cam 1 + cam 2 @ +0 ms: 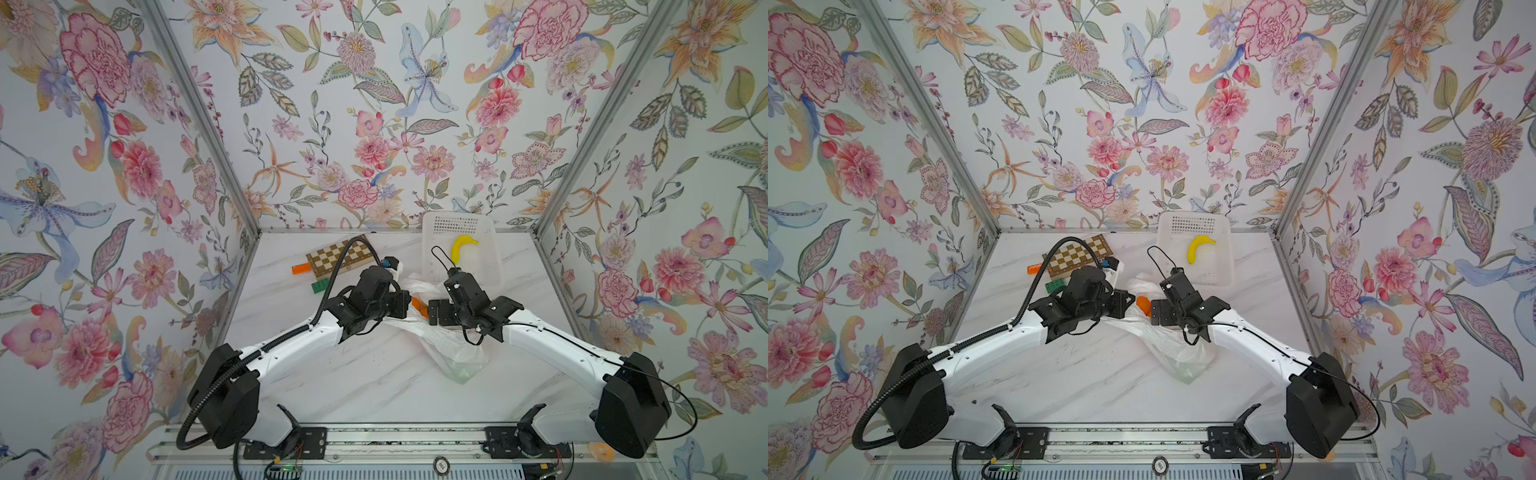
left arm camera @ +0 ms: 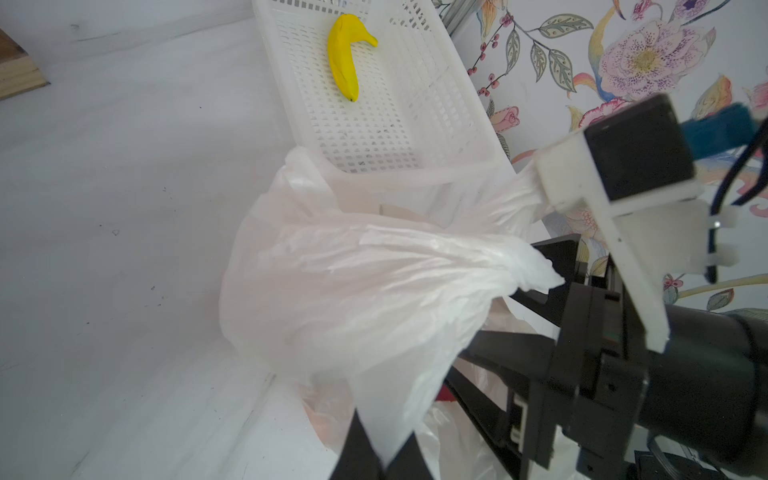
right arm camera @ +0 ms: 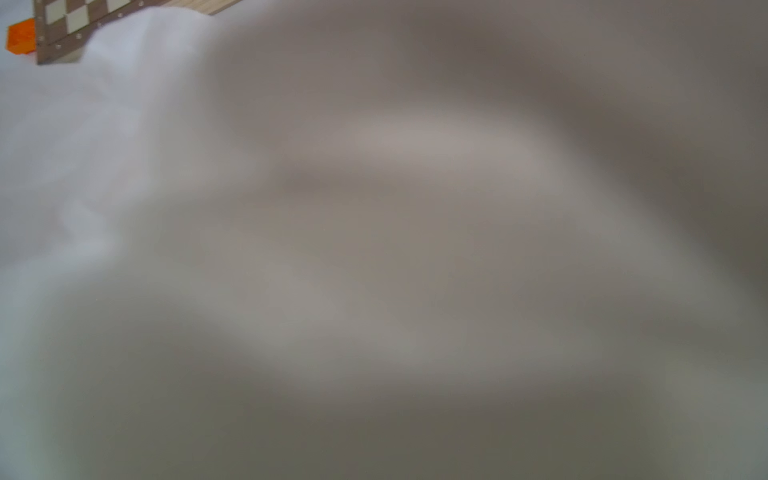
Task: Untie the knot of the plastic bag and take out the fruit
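- White crinkled film: the plastic bag (image 1: 451, 345) lies in the middle of the marble table (image 1: 353, 386) between my two arms. Its far end is lifted and bunched.
- One orange fruit (image 1: 419, 305) shows at that raised end, in the gap between my grippers. A faint greenish shape shows through the film at the near end.
- My left gripper (image 2: 384, 453) is clamped on a fold of the film, which fans out from its fingers.
- My right gripper (image 2: 511, 328) has its jaws apart, and a bunched tip of film lies between them. Its own wrist camera sees almost nothing but blurred film.
- Just behind the bag, and touching it in the left wrist view, is the white perforated basket (image 1: 457, 220), with a yellow banana (image 1: 461, 247) lying in it.
- Further left are a chessboard (image 1: 336, 255), an orange block (image 1: 300, 269) and a green block (image 1: 319, 286).
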`<state>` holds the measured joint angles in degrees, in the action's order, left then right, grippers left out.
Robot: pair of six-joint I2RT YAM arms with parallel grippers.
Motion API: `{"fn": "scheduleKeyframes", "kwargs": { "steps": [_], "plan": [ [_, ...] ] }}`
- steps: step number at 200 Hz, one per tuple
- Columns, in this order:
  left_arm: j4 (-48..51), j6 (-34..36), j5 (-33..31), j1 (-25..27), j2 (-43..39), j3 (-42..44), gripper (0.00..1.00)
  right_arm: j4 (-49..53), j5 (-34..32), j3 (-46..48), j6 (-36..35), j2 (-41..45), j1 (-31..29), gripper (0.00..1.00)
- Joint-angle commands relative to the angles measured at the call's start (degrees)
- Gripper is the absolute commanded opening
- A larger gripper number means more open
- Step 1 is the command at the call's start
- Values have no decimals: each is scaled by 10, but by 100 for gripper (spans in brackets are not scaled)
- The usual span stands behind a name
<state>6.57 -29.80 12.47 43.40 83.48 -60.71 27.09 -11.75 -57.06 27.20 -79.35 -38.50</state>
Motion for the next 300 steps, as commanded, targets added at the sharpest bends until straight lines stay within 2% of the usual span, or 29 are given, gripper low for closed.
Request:
{"fn": "scheduleKeyframes", "kwargs": {
  "steps": [1, 45, 49, 77, 133, 216, 230, 247, 259, 280, 300],
  "plan": [
    [19, 18, -42, -7, -22, -9, 0, 41, -75, -6, -33, 3, 5, 95],
    [52, 36, -73, -39, -64, -4, 0, 63, -67, 17, -48, 55, 67, 87],
    [55, 39, -75, -42, -68, -4, 0, 66, -63, 20, -50, 63, 92, 86],
    [90, 61, -96, -66, -101, -6, 0, 86, -46, 34, -64, 104, 155, 85],
    [144, 80, -105, -126, -165, -2, 0, 95, 4, 43, -79, 158, 273, 86],
    [145, 54, -116, -141, -194, 44, 1, 106, 65, 37, -84, 198, 388, 92],
    [122, 57, -80, -141, -197, 54, 9, 105, 91, 35, -94, 203, 397, 92],
    [65, 71, 8, -140, -191, 74, 30, 97, 166, 41, -101, 203, 390, 94],
    [41, 78, 41, -139, -186, 80, 44, 96, 211, 43, -100, 196, 375, 95],
    [44, 105, 36, -139, -190, 70, 58, 104, 245, 38, -93, 193, 347, 97],
    [58, 142, 21, -139, -203, 49, 66, 110, 258, 27, -76, 204, 339, 98]
  ]
}}
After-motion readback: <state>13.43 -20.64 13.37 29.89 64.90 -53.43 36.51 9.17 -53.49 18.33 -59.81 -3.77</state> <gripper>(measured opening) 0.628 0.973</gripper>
